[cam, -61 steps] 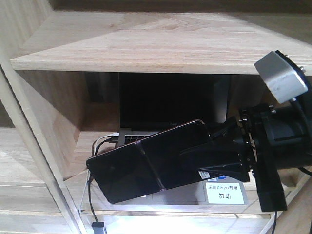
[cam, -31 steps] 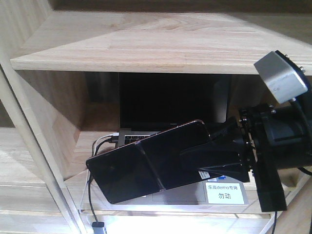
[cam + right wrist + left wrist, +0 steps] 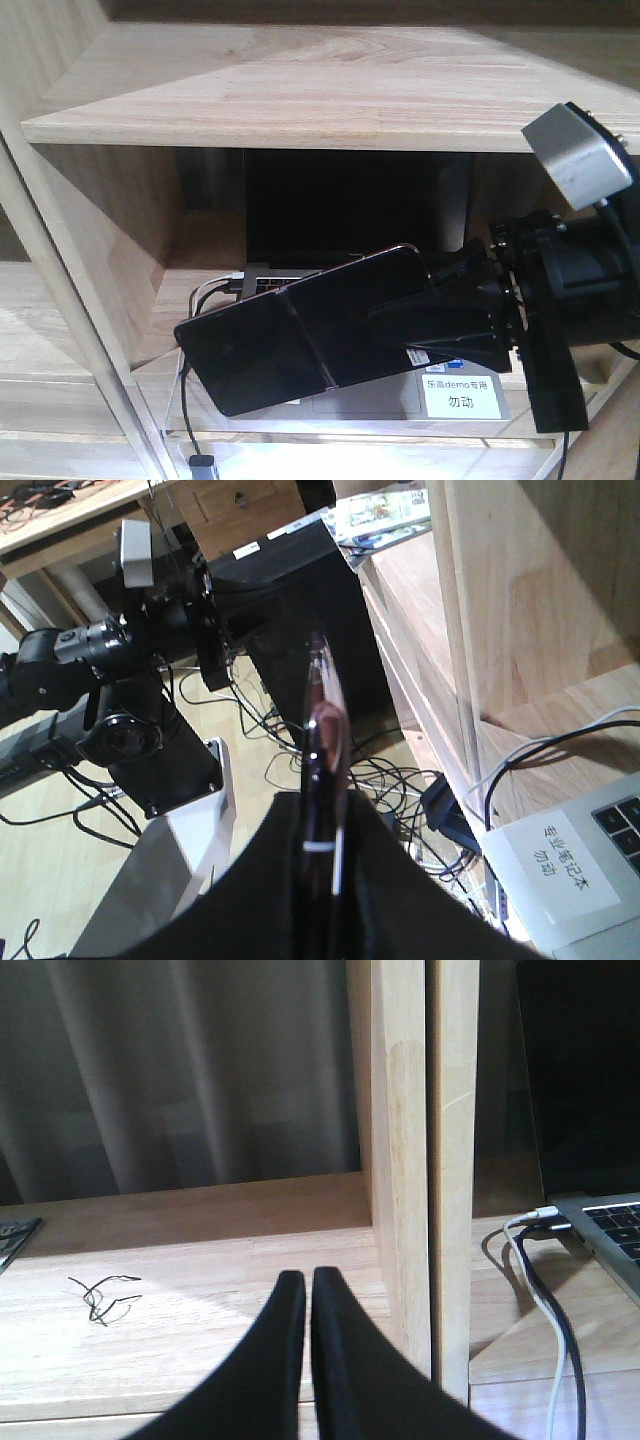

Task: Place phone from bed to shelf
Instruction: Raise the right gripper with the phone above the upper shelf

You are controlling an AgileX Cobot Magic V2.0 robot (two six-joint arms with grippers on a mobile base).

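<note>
Right jaws clamping phone [image 3: 300, 340] by its 3 o'clock end; left jaws closed, gripping nothing. Phone hovering tilted over laptop [image 3: 345, 215], below shelf [image 3: 330, 85] board. Judging: placement step; next move needing lift toward 12 o'clock.

Pale wood shelf [image 3: 300, 90]; lower board carries open laptop [image 3: 340, 230], cables [image 3: 540, 1290], white label [image 3: 462, 397].
</note>
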